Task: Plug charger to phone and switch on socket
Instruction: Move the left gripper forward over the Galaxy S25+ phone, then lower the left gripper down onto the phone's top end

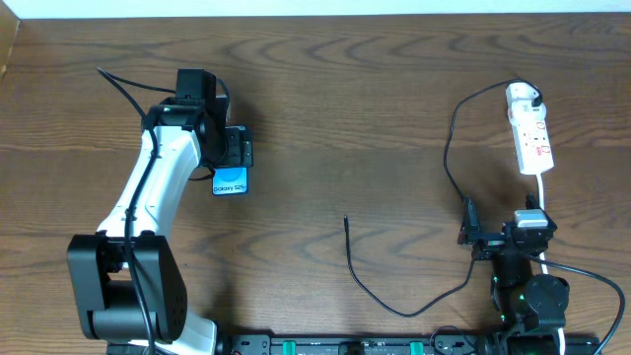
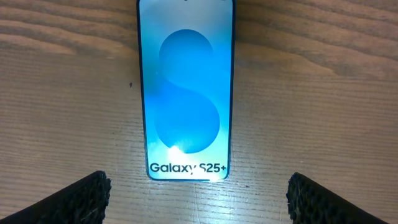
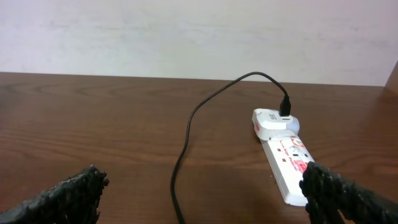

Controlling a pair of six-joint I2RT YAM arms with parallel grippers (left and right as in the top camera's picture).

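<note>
The phone (image 1: 230,181) lies flat on the wooden table with its blue screen lit, and its far end is hidden under my left gripper (image 1: 235,156). In the left wrist view the phone (image 2: 186,93) lies just ahead of the left gripper (image 2: 198,188), which is open and holds nothing. The charger's thin black cable (image 1: 367,291) lies loose, with its tip (image 1: 346,219) at mid-table. Its white plug (image 1: 523,96) sits in the socket (image 1: 534,138) at the far right. My right gripper (image 1: 505,233) is open near the front edge. Through the right wrist camera the cable (image 3: 186,130) runs between the open jaws of the right gripper (image 3: 205,190), and the socket (image 3: 289,163) is beside the right finger.
The socket's white cord (image 1: 543,192) runs down toward the right arm base (image 1: 532,296). The left arm (image 1: 158,187) stretches from the front left corner. A pale wall (image 3: 186,31) stands behind the table's far edge.
</note>
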